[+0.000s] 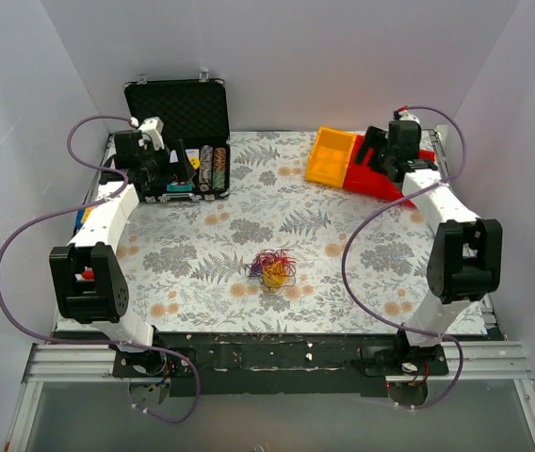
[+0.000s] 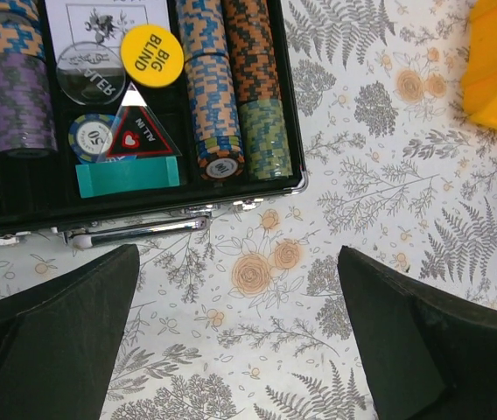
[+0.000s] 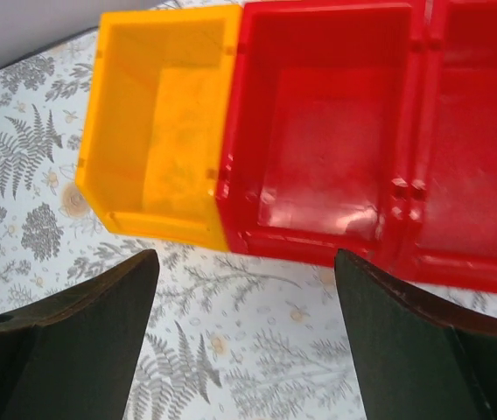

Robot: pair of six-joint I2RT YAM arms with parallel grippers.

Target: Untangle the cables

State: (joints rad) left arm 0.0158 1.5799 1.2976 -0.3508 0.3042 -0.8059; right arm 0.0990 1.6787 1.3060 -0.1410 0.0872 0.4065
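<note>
- One small tangle of cables (image 1: 273,267), red, yellow, purple and dark blue, lies on the floral counter (image 1: 362,282), roughly midway between the two arms and nearer the front edge.
- At the far left, the left hand (image 2: 235,262) hangs released. Its dark fingers (image 2: 65,341) are spread wide with nothing between them, over the counter just in front of an open black case (image 1: 178,108) filled with poker chips (image 2: 218,96).
- At the far right, the right hand (image 3: 246,262) is likewise spread and holds nothing. It is poised over the counter beside a yellow bin (image 3: 157,140) that touches a red bin (image 3: 318,140).
- Both hands are well apart from the cables.
</note>
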